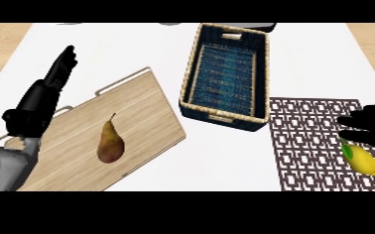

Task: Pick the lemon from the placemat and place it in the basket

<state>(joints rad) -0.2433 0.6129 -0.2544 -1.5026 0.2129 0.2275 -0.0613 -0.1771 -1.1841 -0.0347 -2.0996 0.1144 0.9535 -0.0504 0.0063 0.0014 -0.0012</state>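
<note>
A wooden tray [139,106] lies on the left half of the white counter [307,54], set at a slant, and a brown-green pear [109,142] lies on it with its stem pointing up the picture. Just to the tray's right stands a woven basket [192,77] with a blue inside, long and narrow, its near corner almost meeting the tray's right corner. Nothing lies inside it that can be seen. To the basket's right and nearer the robot is a dark patterned placemat [307,144]; its upper left corner sits close beside the basket's near right corner.

The lemon [359,157] is at the far right edge of the view, over the right side of the placemat, yellow with a green tip. The right hand [360,125] shows only in part at that edge, its black fingers open and pointing left just above the lemon.

The left hand [50,87] is at the left of the view, above the tray's left rim, fingers straight and pointing up and away, holding nothing.

Between lemon and basket lies only the bare stretch of placemat; the basket's near wall is the one raised edge there. Open white counter lies right of the basket and beyond the placemat.
</note>
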